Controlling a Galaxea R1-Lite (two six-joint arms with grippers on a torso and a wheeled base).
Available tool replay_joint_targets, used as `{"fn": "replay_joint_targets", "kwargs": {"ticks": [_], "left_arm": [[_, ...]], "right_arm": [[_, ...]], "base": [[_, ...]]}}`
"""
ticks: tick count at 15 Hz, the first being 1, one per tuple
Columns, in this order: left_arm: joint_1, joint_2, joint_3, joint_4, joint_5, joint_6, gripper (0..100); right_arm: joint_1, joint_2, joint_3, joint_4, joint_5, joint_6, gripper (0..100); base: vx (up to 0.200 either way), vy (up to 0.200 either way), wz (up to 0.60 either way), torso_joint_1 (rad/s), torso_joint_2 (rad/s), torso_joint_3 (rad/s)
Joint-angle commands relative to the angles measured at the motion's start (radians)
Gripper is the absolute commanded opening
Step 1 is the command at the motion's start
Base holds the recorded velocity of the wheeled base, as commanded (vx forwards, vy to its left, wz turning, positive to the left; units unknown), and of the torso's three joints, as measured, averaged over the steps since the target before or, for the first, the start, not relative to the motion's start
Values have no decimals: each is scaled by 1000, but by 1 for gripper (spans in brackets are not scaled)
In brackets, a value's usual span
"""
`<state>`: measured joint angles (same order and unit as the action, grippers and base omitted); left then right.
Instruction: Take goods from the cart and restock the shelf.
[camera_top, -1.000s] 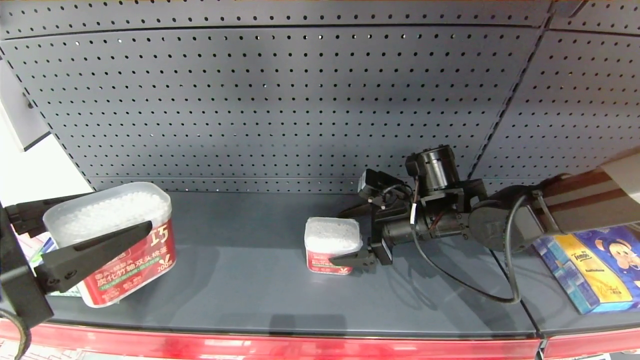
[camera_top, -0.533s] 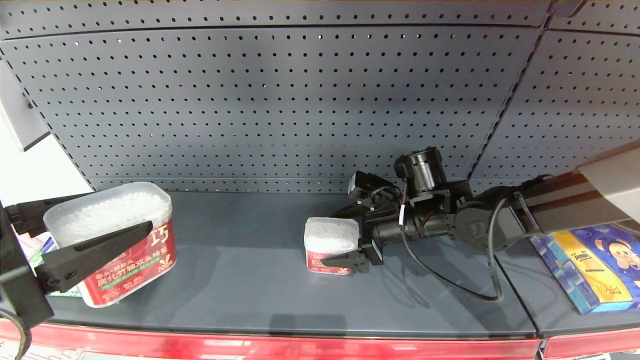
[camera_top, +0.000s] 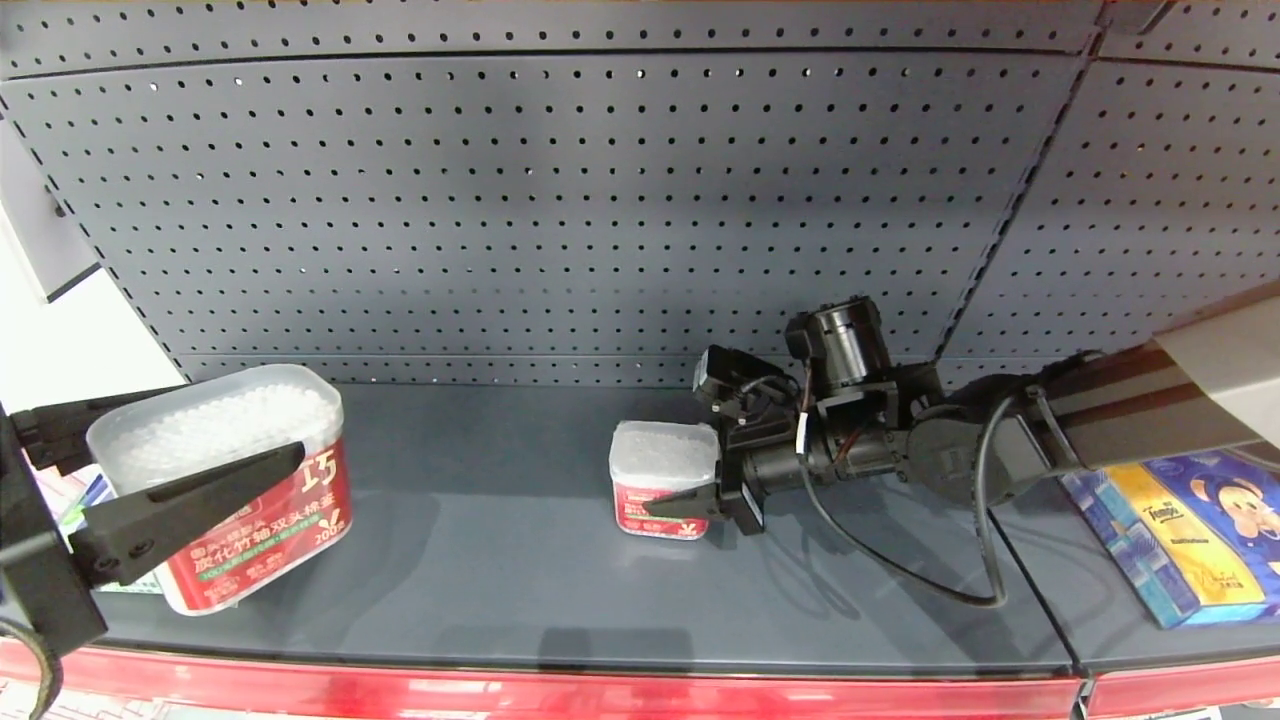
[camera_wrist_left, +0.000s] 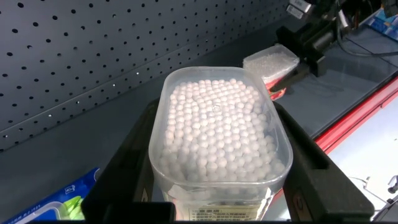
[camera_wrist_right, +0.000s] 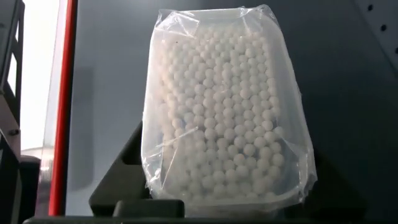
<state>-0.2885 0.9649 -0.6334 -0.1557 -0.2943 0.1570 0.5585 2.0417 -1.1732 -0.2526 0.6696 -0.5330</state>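
two swab boxes, both held: left tool (camera_top: 235, 425) was clamped on the big box (camera_top: 225, 470) at lower left, right tool (camera_top: 685, 485) on the small box (camera_top: 655, 455) mid-frame, on or just off the shelf (camera_top: 500, 570). likely light, stiff, slick-walled; flat sides looked the best hold.

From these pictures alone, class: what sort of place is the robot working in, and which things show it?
Probably a shop aisle: a metal shelf with a pegboard back and red front strip, plus labelled retail goods: a large swab tub, a small swab tub and tissue packs.
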Motion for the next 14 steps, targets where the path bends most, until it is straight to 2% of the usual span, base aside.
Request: {"fn": "replay_joint_targets", "kwargs": {"ticks": [1,9,11,14], "left_arm": [[0,-3,0,-1,0,-1,0],[0,-3,-2,-1,-2,-1,0],[0,-3,-2,-1,-2,-1,0],[0,-3,-2,-1,-2,-1,0]], "right_arm": [[-2,-34,17,-1,2,-1,0],[3,-190,233,-2,2,-38,0],[4,-201,250,-2,1,-47,0],[34,-230,353,-4,-45,-93,0]], "base": [[0,0,0,0,0,0],[0,0,0,0,0,0],[0,0,0,0,0,0],[0,0,0,0,0,0]]}}
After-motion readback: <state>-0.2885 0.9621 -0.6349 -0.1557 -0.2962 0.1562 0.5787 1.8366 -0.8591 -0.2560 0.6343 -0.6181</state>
